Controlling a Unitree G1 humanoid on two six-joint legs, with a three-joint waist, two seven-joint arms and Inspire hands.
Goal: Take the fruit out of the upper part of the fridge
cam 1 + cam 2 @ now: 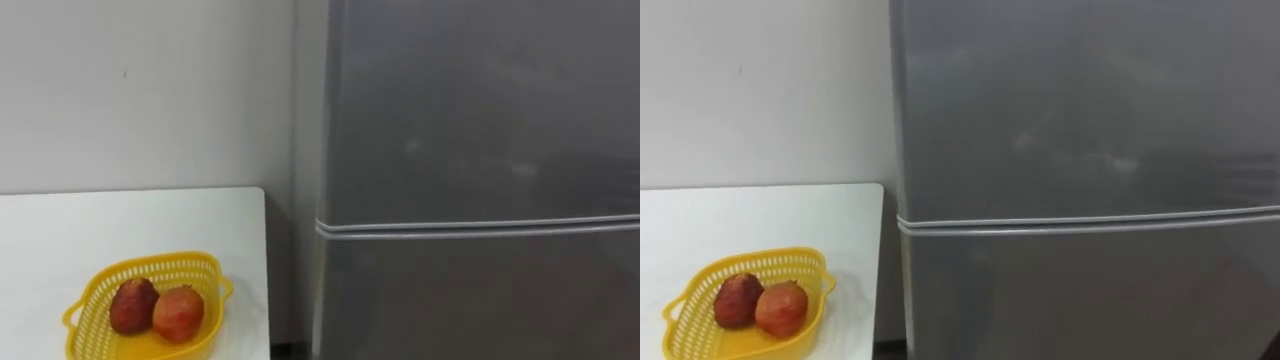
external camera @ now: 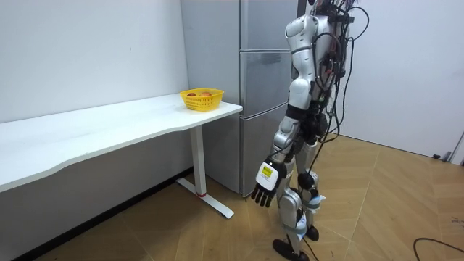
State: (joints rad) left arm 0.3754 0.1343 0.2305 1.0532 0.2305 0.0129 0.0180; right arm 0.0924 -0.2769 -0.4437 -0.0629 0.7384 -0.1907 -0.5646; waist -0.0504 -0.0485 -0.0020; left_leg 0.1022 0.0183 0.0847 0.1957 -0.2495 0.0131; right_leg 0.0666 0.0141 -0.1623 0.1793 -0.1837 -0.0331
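A grey three-door fridge fills the right of my eye views, and all of its doors are closed. A pale seam splits the upper door from the door below it. In the room view I stand upright close in front of the fridge. My left hand hangs by my thigh with relaxed fingers and holds nothing.
A white table runs along the wall to my left, its end close to the fridge's side. Near that end stands a yellow basket with two red fruits. Wooden floor lies open behind me.
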